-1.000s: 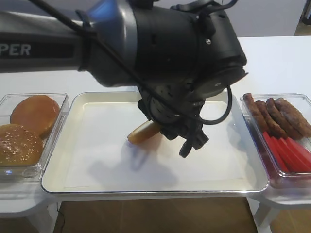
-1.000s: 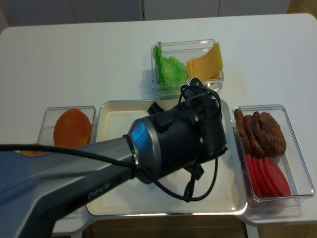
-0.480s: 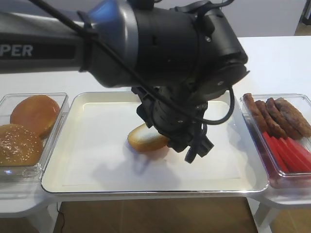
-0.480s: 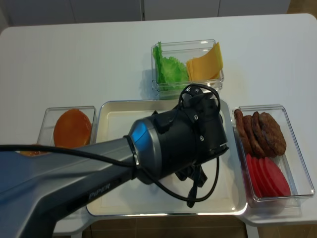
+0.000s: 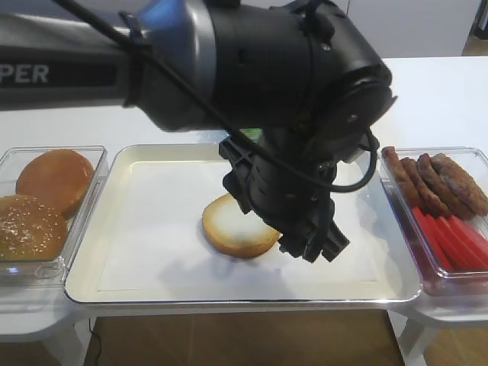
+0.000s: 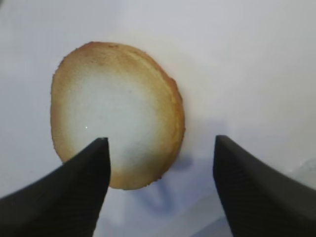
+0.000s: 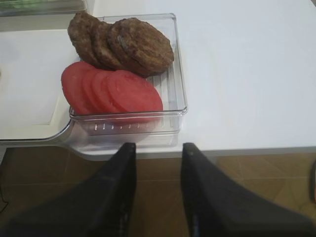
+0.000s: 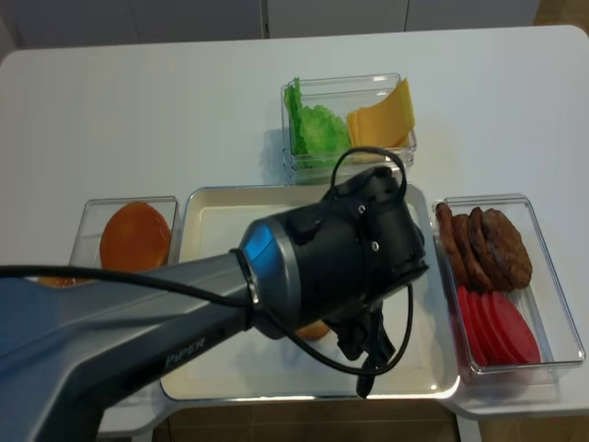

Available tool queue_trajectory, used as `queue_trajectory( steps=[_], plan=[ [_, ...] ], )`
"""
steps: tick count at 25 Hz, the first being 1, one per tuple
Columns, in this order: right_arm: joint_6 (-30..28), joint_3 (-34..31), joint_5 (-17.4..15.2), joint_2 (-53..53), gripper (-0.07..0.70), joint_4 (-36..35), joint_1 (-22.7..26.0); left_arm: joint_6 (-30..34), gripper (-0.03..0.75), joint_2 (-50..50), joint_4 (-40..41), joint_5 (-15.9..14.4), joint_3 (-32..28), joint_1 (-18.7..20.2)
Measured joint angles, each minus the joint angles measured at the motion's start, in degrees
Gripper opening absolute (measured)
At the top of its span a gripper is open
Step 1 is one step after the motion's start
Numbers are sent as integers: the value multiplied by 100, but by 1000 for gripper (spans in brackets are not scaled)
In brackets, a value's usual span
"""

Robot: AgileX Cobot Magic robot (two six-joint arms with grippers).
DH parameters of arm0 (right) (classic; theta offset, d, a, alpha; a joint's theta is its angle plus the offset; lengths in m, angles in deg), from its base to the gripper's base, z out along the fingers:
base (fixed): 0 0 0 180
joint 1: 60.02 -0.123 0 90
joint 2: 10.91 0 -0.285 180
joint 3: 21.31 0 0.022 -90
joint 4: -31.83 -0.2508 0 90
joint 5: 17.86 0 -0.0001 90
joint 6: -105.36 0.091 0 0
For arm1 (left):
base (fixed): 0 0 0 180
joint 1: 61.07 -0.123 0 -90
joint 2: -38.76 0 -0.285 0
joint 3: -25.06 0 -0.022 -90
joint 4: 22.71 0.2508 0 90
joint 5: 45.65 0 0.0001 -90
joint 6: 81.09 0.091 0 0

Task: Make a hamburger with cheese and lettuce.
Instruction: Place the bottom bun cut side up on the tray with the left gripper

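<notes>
Lying cut face up near the middle of the shallow cream metal tray (image 5: pixel 114 282), the round golden-brown bun half (image 5: pixel 238 226) that starts the hamburger is set the right way to take fillings: its pale crumb with the browned rim faces the ceiling and its crust sits on the tray floor. The left gripper (image 6: pixel 160 185) hangs directly above it with its dark fingers (image 6: pixel 74 192) spread wide, one on each side of the bun's near edge and touching nothing, so the bun is released and rests on its own. In the lower exterior view the bulky black and silver left arm (image 5: pixel 252 84) leans over the tray and hides part of the bun's right side.

Beyond the tray's far edge a clear plastic box (image 8: pixel 405 157) keeps the bright green ruffled lettuce leaves (image 8: pixel 315 127) and the thin pale yellow cheese slices (image 8: pixel 382 118) side by side, both untouched; I judge one of them to be the next thing needed. To the right, another clear box (image 7: pixel 180 74) holds dark brown patties (image 7: pixel 123 44) and overlapping red slices (image 7: pixel 111 91). The right gripper (image 7: pixel 157 190) waits over the worktop (image 7: pixel 247 74) edge in front of that box, open and holding nothing. At the left a third clear box (image 5: pixel 95 156) keeps a smooth bun (image 5: pixel 55 179) and a sesame-seeded bun top (image 5: pixel 29 227) in reserve
</notes>
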Motion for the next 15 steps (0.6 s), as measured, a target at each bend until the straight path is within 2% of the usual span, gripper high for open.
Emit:
queue_trajectory(
  steps=[3, 6, 11, 15],
  plan=[
    [0, 0, 0, 0, 255, 0, 0, 311, 488, 140, -374, 126, 12, -154],
    [0, 0, 0, 0, 255, 0, 0, 755, 488, 401, -1043, 197, 23, -484],
    [0, 0, 0, 0, 255, 0, 0, 1497, 486, 887, -2142, 205, 32, -1334],
    [0, 0, 0, 0, 255, 0, 0, 1852, 474, 1223, -2356, 12, 32, -1994]
  ],
)
